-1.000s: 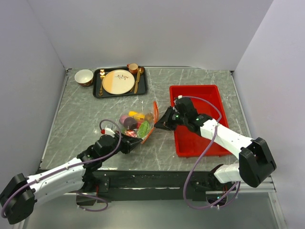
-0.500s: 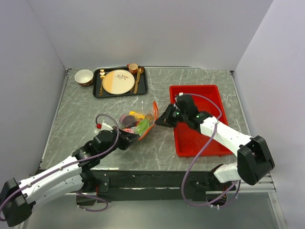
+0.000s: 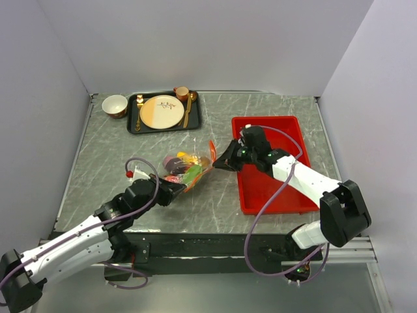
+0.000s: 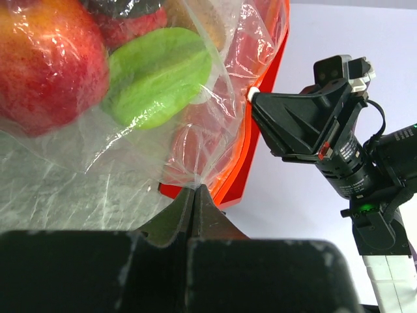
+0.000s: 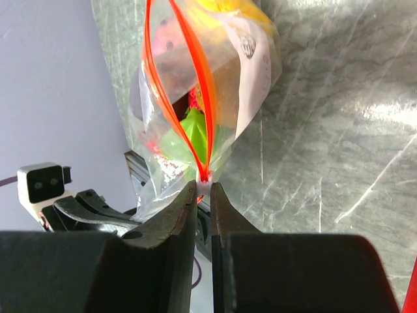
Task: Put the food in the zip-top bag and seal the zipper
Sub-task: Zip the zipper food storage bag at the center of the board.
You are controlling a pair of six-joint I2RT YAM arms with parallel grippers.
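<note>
The food (image 4: 159, 75) is seen inside the zip-top bag (image 5: 254, 59), which is held between the two tools over the counter (image 5: 326, 98). The left tool (image 4: 195, 194) is closed on a pinch of the clear film at the bag's edge, with a green piece and a red round one lying just beyond its tips. The right tool (image 5: 203, 190) is clamped on the zipper's white slider, partway along the zipper (image 5: 186, 78). The zipper's two orange-red strips part directly ahead of that tool and run away from it with a gap between them, so the mouth is open.

Loading is judged finished, and sealing is the step in hand. For the next move, the strips would need to be pressed together and the right tool's pinch drawn along the zipper. The film would have to be kept taut by the left tool, and the pull kept in line with the strip so that neither grip is lost.
</note>
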